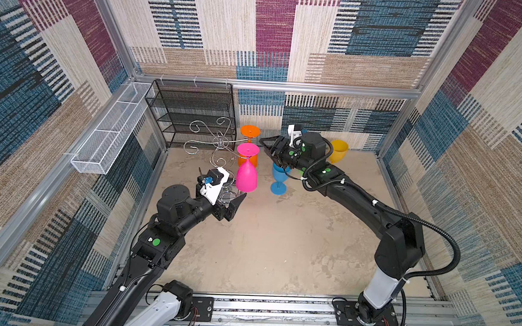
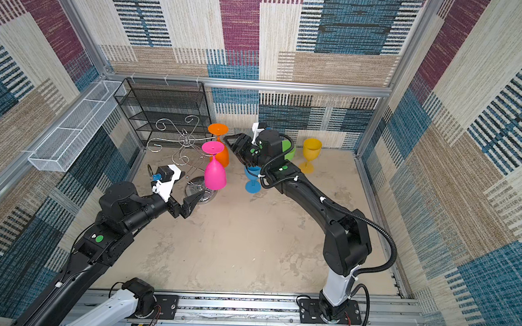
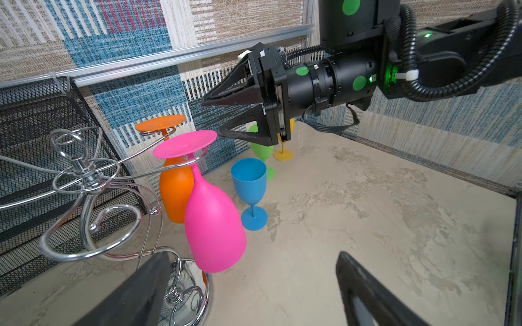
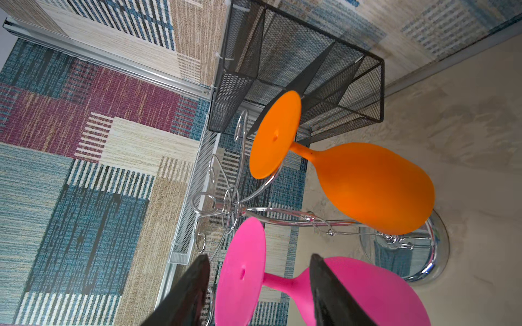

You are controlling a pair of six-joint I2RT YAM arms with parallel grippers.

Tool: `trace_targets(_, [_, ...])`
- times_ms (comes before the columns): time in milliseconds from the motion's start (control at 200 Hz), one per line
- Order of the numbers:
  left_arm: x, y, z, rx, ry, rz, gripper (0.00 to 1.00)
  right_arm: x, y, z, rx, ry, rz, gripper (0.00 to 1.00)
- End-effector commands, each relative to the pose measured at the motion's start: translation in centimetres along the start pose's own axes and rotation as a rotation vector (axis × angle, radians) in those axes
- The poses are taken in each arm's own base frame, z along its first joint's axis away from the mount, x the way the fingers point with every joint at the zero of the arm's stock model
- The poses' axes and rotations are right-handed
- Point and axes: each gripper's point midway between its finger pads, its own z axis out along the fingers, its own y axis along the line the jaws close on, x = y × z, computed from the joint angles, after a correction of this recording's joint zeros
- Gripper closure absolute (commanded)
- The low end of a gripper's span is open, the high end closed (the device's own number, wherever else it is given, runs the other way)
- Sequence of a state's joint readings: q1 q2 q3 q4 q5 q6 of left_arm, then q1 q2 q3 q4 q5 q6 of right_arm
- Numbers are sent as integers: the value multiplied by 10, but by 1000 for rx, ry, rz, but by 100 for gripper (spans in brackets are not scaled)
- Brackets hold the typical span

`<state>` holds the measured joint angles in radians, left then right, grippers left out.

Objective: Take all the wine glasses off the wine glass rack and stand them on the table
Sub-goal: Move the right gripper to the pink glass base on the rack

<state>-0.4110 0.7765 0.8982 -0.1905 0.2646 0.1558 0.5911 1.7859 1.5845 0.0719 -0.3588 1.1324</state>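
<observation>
Right tool half-spread, just short of pink wine glass foot, not gripping; left tool spread wide, empty.

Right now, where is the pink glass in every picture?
In a top view: pink glass near the centre, upside down on the wine glass rack.
In a top view: glass just left of centre.
Left wrist view: glass in front of the orange glass.
Right wrist view: glass just beyond fingers of the right tool.
Shared landmark: the orange glass.
</observation>
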Motion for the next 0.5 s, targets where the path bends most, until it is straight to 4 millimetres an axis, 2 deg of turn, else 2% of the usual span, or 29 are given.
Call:
trace_targets(0, [-10, 2, 0, -11, -43, 25, 6, 4, 14, 4, -61, 17, 41, 46])
trace_targets(305, [-10, -1, 0, -7, -40, 27, 6, 11, 18, 6, -84, 26, 74, 65])
trace_targets(496, [-9, -1, 0, -7, -38, 29, 6, 14, 21, 6, -95, 38, 88, 66])
